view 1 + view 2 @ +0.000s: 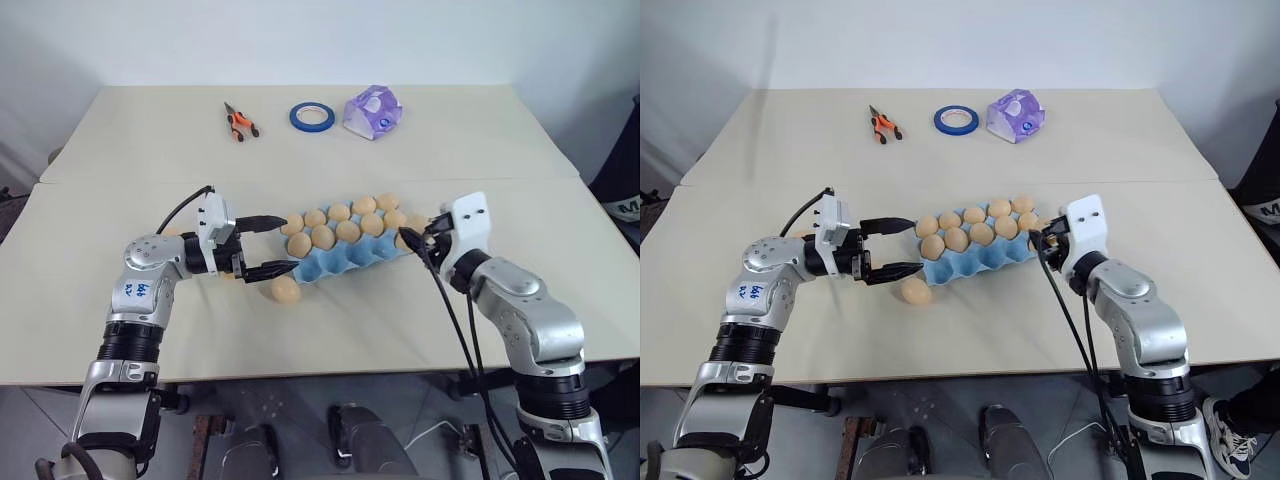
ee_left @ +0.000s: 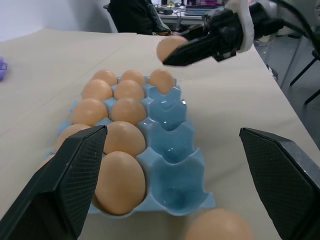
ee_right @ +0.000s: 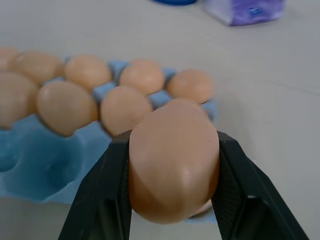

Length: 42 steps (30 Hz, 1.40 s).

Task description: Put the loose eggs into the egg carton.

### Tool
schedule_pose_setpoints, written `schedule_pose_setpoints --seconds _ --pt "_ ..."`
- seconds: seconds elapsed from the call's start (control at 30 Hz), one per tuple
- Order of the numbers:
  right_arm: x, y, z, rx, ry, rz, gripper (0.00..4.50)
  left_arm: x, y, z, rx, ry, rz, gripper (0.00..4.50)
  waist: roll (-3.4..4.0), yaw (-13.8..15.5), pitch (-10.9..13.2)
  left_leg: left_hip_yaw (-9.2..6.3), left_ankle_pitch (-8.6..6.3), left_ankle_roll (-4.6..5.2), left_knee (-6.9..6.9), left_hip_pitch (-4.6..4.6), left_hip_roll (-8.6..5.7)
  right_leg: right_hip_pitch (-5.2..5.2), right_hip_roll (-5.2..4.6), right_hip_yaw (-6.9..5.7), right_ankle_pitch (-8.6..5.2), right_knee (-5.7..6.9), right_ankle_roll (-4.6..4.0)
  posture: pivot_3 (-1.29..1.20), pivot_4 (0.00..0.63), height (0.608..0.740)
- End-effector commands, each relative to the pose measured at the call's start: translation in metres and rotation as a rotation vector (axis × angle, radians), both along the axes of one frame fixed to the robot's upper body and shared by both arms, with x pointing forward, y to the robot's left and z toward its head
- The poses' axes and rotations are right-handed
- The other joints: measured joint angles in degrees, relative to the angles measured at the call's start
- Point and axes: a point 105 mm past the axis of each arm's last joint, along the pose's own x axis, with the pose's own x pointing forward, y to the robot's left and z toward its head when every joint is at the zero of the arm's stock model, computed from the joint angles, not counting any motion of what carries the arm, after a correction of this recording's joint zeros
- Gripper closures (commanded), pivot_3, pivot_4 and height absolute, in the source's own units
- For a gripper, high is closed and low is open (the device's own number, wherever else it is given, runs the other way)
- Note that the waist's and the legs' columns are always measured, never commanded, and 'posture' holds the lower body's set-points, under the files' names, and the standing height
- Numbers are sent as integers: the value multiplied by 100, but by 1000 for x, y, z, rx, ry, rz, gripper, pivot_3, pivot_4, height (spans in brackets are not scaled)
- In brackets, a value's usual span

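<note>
The light blue egg carton lies slantwise at mid-table, with several tan eggs in its far row and empty cups along the near row. My right gripper is shut on one egg, holding it just above the carton's right end. My left gripper is open at the carton's left end, its fingers spread either side of it. One loose egg rests on the table beside the lower left finger. What looks like another egg peeks out behind the left arm.
At the back of the table lie orange-handled pliers, a blue tape roll and a purple-white packet. A seam runs across between two tabletops. A black cable hangs from my right wrist over the front edge.
</note>
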Motion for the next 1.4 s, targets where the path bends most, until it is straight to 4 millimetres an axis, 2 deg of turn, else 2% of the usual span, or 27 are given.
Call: schedule_pose_setpoints --seconds 0.03,0.2,0.47,0.5,0.8,1.0,1.07,1.17,1.23,1.4 --pt "1 13 9 -16 -43 62 2853 -5 6 13 -30 -52 19 0 0 5 0 0 -3 -3 -1 0 1 0 1 -1 -2 0 0 0 150 740" --pt "5 21 6 -21 -55 92 2853 -7 6 12 -35 -52 34 0 0 23 0 0 -13 -11 -1 -1 4 -3 3 -3 -14 2 2 0 150 740" --pt "1 23 8 -51 -76 130 162 -9 8 11 -38 -52 48 0 0 58 0 1 -18 -11 -1 -1 4 -3 3 -3 -18 0 0 0 150 740" --pt "-1 23 8 -56 -77 135 11 -9 8 11 -38 -52 49 0 0 61 0 1 -18 -11 -1 -1 4 -3 3 -3 -19 0 -1 0 150 740" --pt "-15 20 13 -65 -75 209 11 -7 8 11 -39 -49 55 0 0 88 0 0 -21 -12 -3 -1 5 -3 2 -5 -21 -4 -5 0 150 740" --pt "-20 3 17 -87 -77 227 11 -5 8 12 -46 -49 69 0 0 95 0 0 -21 -11 -6 -1 5 -2 2 -6 -21 -10 -5 0 150 740" --pt "-25 -2 24 -71 -99 245 11 -5 9 13 -53 -50 77 0 0 100 0 0 -21 -11 -7 -1 5 -2 3 -6 -21 -12 -5 0 150 740" --pt "-40 -9 32 -56 -131 300 11 -5 15 15 -56 -54 105 0 0 107 0 -1 -21 -11 -14 -2 4 -2 4 -7 -21 -19 -5 0 150 740" --pt "-59 -15 42 -5 -194 384 11 -4 23 16 -58 -54 144 0 0 111 0 -2 -22 -11 -26 -3 4 -2 6 -8 -21 -30 -3 0 150 740" --pt "-101 -37 31 -9 -154 549 11 -5 50 17 -61 -51 262 0 0 104 0 -6 -36 -15 -38 -1 4 4 11 -9 -34 -38 14 0 150 740"
